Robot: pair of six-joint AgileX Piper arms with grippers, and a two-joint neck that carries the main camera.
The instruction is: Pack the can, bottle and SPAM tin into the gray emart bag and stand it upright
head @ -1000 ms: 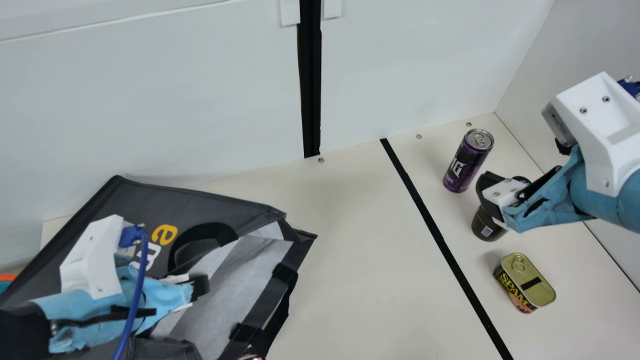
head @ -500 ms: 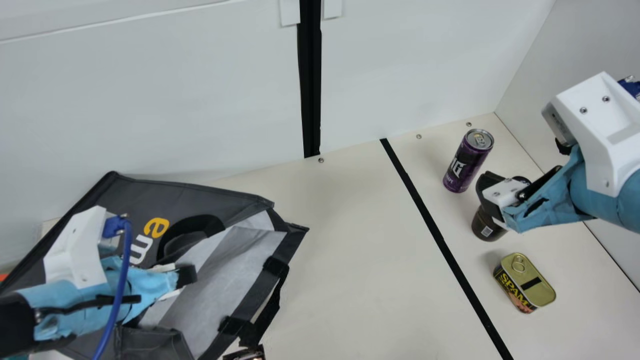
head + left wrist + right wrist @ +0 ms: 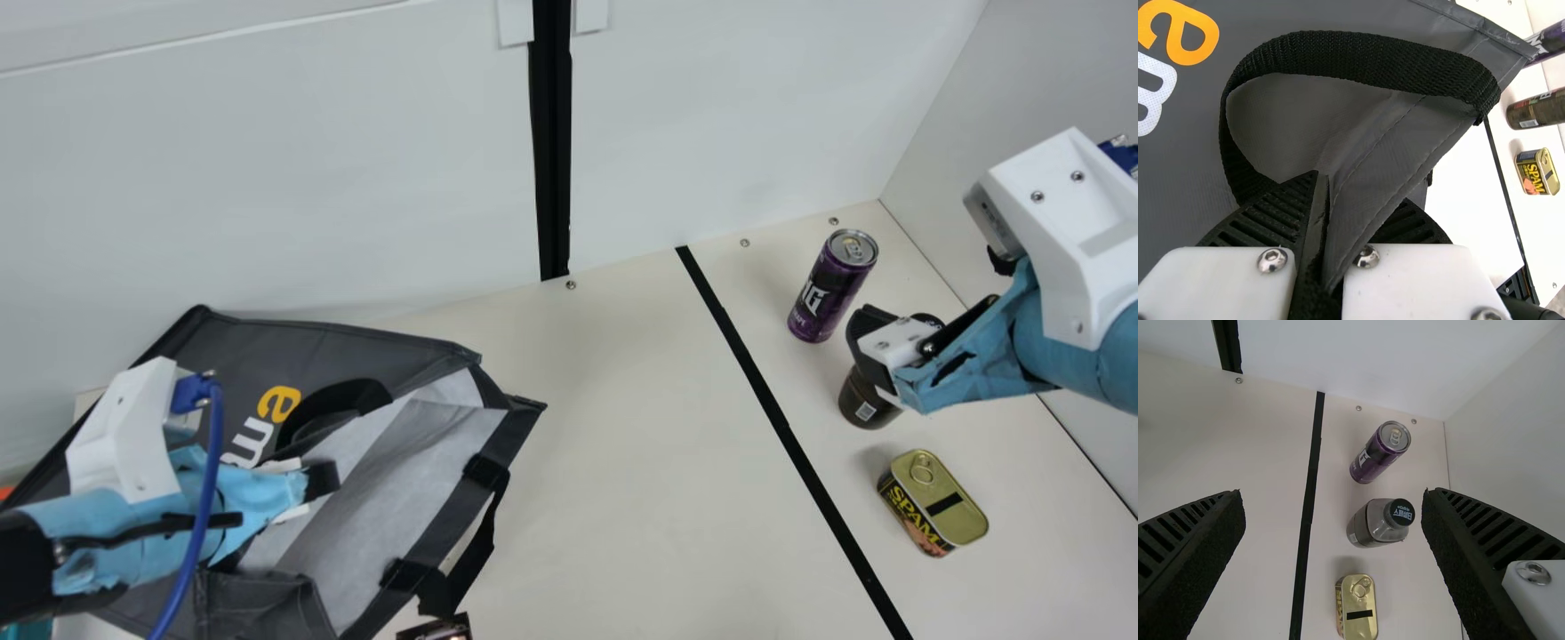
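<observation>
The bag point(image 3: 329, 347) is matt cloth, its handle point(image 3: 1358, 55) rough; the can point(image 3: 822, 293) and SPAM tin point(image 3: 925, 502) are shiny metal.

Site is presenting as a robotics lab: white panels point(image 3: 267, 196) are enclosing a table point(image 3: 622, 489); robot arms point(image 3: 1053, 342) are overhanging it.

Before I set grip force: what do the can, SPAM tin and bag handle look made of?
Can: metal, likely aluminium; glossy purple print, bare silvery top with pull tab.
SPAM tin: metal, shiny gold-toned lid with ring pull; steel or aluminium, can't tell.
Bag handle: matt black webbing, weave visible; probably synthetic.
</observation>
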